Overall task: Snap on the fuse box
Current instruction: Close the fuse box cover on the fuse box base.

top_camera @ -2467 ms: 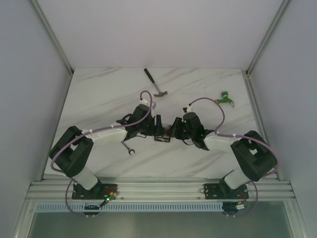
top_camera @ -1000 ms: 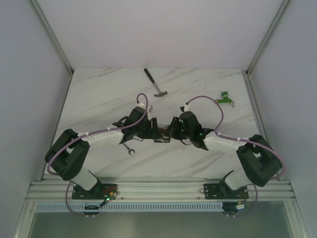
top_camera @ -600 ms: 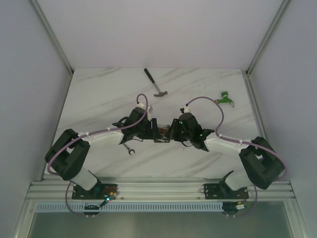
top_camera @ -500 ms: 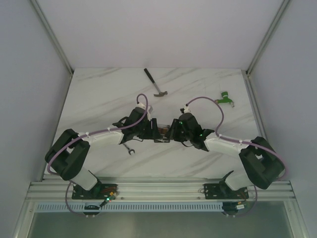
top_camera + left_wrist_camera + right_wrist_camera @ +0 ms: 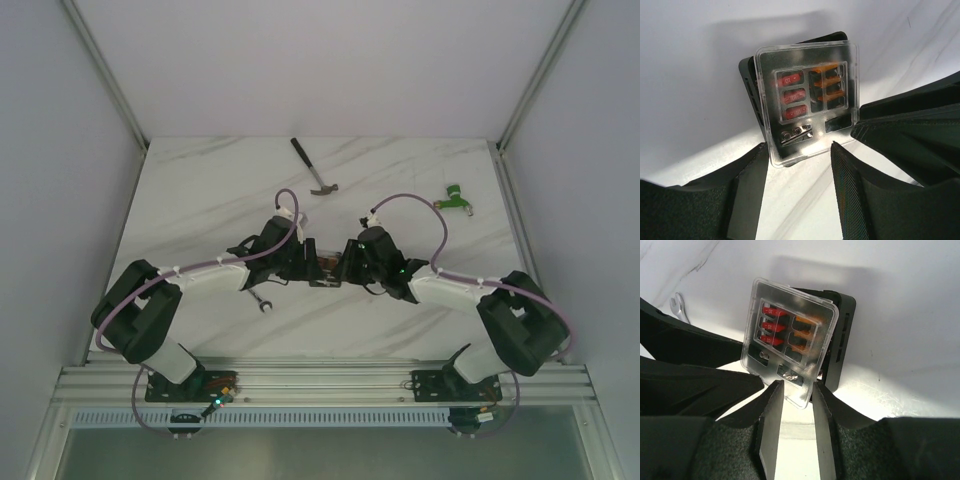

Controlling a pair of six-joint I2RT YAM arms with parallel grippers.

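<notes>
seating the clear cover (image 5: 807, 95) is the step i'm on: it lies skewed and tipped on the fuse box (image 5: 842, 340) in the middle of the table (image 5: 200, 190), left gripper (image 5: 799, 150) jaws wide astride its edge, right gripper (image 5: 796, 385) narrow at its corner, grip unclear, so next i'd square it and press down.

faint "10" on red fuses (image 5: 791, 94) in the fuse box (image 5: 751, 82)
</notes>
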